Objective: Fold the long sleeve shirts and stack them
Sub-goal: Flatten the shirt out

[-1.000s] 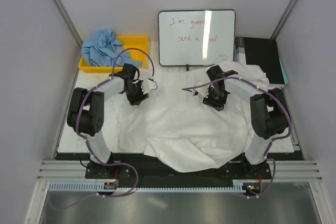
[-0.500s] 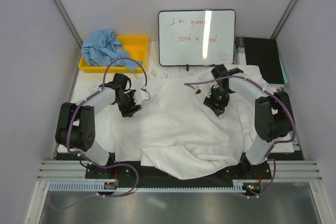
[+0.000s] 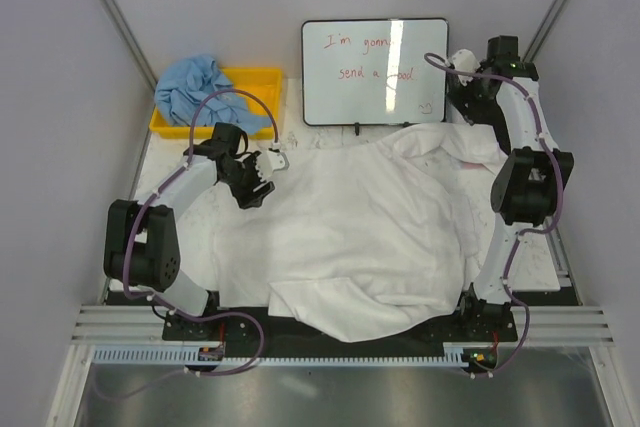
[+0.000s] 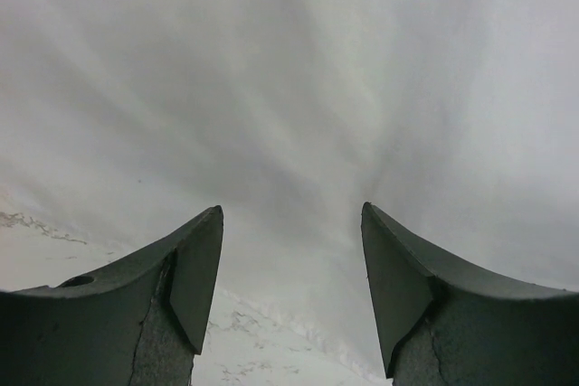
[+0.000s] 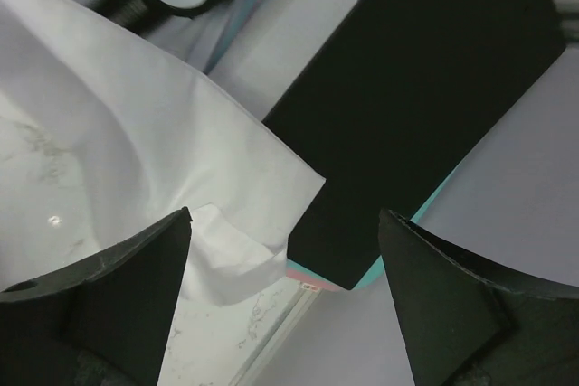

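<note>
Grey panel walls close in a white tabletop [image 3: 160,159], with a whiteboard [image 3: 375,72] propped at its far edge. The white shirt [image 3: 350,227] lies spread and wrinkled over most of it, its near hem spilling over the near edge. It looks laid out for flattening, with no fold made yet. The blue shirt [image 3: 190,92] sits bunched in the bin [image 3: 262,77] at far left, apparently waiting its turn. The left gripper [image 4: 289,214] hovers low over the white shirt's far left part, fingers apart, nothing between them. The right gripper [image 5: 285,214] is up at the far right corner above the box [image 5: 425,88], fingers wide apart and empty. Box, whiteboard and wall crowd that corner; the middle lies open.
</note>
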Robot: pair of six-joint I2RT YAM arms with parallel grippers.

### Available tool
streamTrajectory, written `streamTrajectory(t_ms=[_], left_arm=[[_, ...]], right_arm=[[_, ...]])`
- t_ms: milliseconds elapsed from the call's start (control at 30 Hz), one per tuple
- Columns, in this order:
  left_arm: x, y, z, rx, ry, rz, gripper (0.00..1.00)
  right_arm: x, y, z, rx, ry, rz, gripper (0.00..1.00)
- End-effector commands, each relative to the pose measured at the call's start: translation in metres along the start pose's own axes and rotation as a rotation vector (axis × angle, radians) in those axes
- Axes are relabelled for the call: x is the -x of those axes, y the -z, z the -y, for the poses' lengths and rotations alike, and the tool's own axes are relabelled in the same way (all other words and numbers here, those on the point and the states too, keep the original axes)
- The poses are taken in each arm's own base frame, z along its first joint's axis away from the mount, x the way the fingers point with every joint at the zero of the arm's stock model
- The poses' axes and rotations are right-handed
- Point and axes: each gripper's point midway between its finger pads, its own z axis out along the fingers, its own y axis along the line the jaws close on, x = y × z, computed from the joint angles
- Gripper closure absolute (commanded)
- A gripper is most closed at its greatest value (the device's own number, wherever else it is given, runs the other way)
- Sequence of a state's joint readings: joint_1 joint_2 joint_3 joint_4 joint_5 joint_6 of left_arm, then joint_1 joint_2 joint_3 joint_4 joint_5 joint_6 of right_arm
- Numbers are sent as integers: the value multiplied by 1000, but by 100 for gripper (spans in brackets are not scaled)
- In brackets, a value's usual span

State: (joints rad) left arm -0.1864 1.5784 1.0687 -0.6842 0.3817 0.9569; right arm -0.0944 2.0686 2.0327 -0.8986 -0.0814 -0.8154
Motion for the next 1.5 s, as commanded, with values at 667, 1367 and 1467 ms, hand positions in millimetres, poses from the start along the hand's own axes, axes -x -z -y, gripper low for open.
streamTrajectory(t_ms=[667,1367,1467], left_arm=[[13,18,8,4,38,59,30],[11,7,5,-6,176,69,33],[8,4,5,-4,186,65,33]], right_arm=[[-86,-82,-18,194,-410,-198,67],[174,54,58,-604,307,321,100],[199,48,46,-682,380,370,99]])
